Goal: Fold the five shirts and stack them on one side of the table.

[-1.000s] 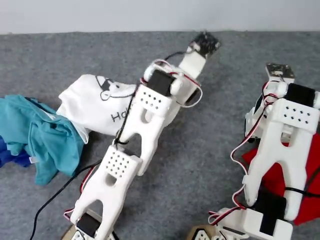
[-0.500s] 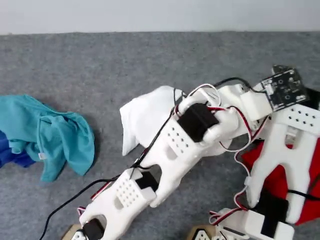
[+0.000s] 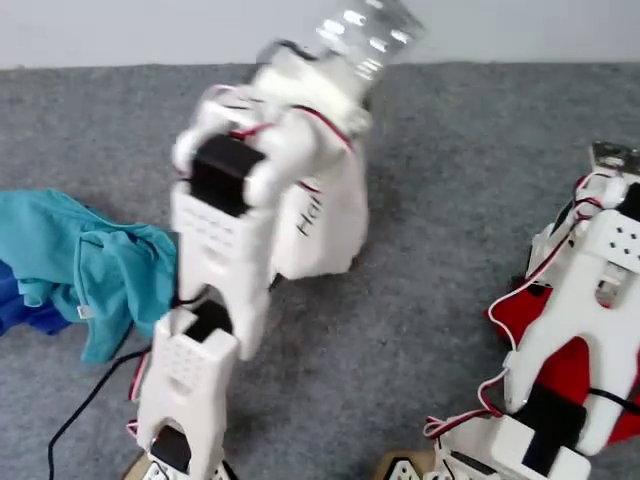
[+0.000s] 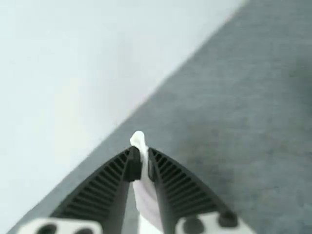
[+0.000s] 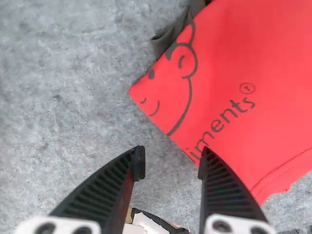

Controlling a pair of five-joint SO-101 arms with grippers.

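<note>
Two white robot arms stand over a grey, carpet-like worktop (image 3: 450,200). The left pincer (image 4: 140,165) is closed on a small fold of the white shirt (image 3: 325,215). Its dark ribbed jaws are nipped tight, and a tuft of cloth pokes out past the tips. That arm is raised high near the back of the worktop. The shirt hangs below it in a loose bunch, and its lower part seems to rest on the surface.

The right pincer (image 5: 168,163) is open at a moderate gap and holds nothing. It hovers over bare worktop just beside the edge of the red shirt (image 5: 243,87), which lies fairly flat, print up, on the right side. A teal shirt (image 3: 90,265) lies crumpled at the left side, with a blue shirt (image 3: 20,310) partly beneath it.

The white shirt looks light, soft and limp. Held by one pinch it sags and bunches, and it will not keep a shape by itself. The ribbed jaws should grip it well, though so thin a nip could pull free. For folding, I judge a hold at a shoulder seam or hem corner better, with the second pincer on the matching corner so the cloth spreads flat.
</note>
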